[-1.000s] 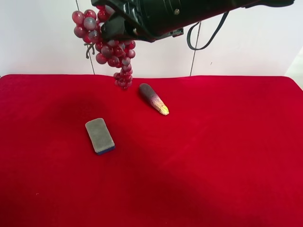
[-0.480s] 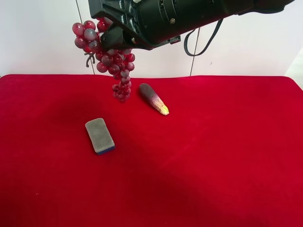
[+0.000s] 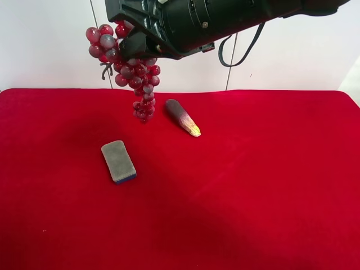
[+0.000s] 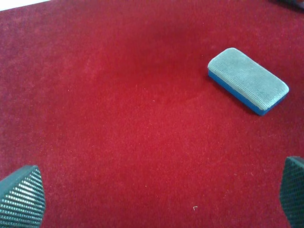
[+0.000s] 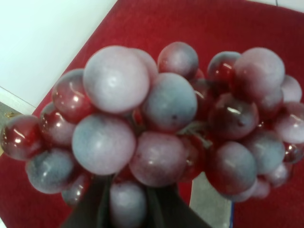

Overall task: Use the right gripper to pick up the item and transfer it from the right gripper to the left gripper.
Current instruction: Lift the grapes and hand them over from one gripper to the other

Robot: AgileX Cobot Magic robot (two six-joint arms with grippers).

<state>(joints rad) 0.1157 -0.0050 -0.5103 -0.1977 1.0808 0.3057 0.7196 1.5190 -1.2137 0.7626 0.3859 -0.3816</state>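
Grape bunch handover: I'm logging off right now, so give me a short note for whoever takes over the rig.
Right pincer: shut on the grape bunch, which hangs in the air clear of the red cloth.
Left pincer: open and empty over the cloth, with the sponge in its view; not seen in the exterior high view.
Sponge and purple piece lie on the cloth.
Done: pickup.
Left: bring the pincers together, close the left on the bunch, open the right.
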